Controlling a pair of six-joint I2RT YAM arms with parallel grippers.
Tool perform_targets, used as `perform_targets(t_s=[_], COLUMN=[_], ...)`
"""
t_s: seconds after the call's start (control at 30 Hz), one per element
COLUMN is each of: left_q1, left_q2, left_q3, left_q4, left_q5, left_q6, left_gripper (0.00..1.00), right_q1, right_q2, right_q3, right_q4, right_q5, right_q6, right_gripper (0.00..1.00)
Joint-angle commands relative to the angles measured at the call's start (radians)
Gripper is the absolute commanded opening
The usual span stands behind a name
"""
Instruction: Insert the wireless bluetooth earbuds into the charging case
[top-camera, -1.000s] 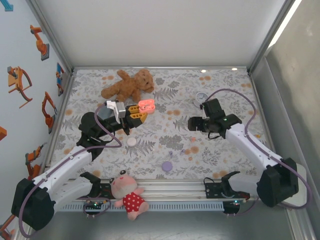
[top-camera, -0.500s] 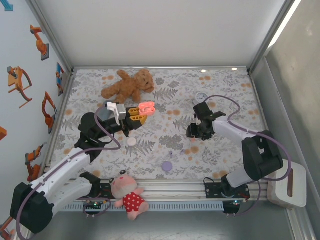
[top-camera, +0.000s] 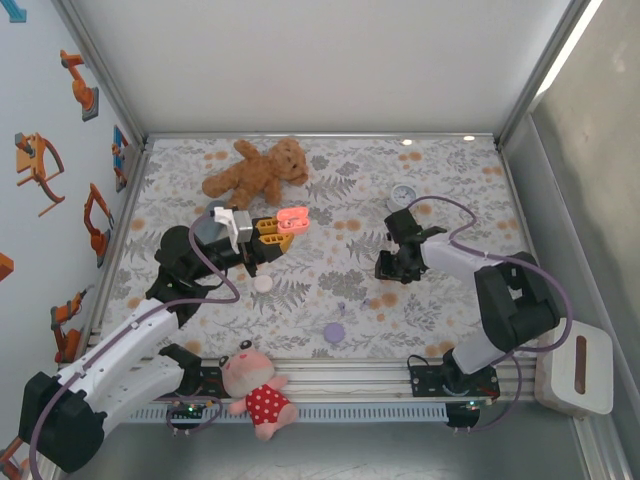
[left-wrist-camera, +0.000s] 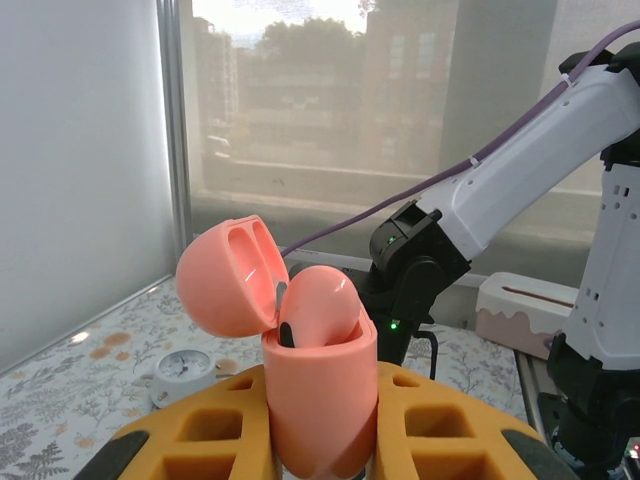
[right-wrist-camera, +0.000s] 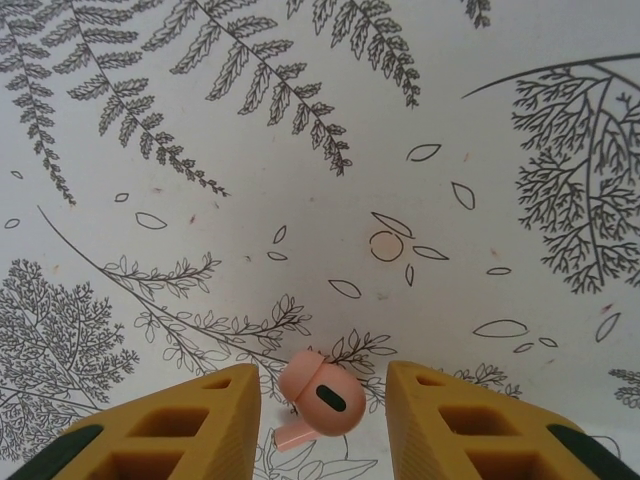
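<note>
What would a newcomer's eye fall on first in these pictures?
The pink case, held upright in the left gripper with its lid swung open. Next, a pink earbud lying on the cloth between the open fingers of the right gripper, not gripped. A brown teddy lies near the far edge.

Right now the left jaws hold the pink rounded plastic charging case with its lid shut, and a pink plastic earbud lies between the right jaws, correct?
No. The left wrist view shows the pink rounded plastic charging case held with its lid open, not shut. The rest stands.
</note>
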Motion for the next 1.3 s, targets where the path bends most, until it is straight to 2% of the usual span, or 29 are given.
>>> perform_targets(t_s=[0.0, 0.57, 1.03, 1.27], left_q1=[-0.005, -0.005, -0.008, -0.009], left_q2=[-0.013, -0.026, -0.016, 0.012], left_q3=[0.04, 0.041, 0.036, 0.008], left_q4=[-0.003, -0.025, -0.022, 0.044], left_q5=[0.004, -0.007, -0.013, -0.032], left_q6=[0.026, 0.041, 0.037, -0.007], left_gripper=[0.0, 0.0, 0.0, 0.0], right_q1=[-0.007, -0.007, -0.005, 0.005], right_q2=[0.019, 0.048, -0.053, -0.115], right_q3=[-0.003, 0.007, 0.041, 0.071], right_q4=[0.009, -0.009, -0.042, -0.049], right_q5=[-0.007, -0.014, 0.021, 0.019], right_q6=[0.015, -0.019, -0.094, -0.155], right_gripper=[0.36, 0.2, 0.18, 0.18])
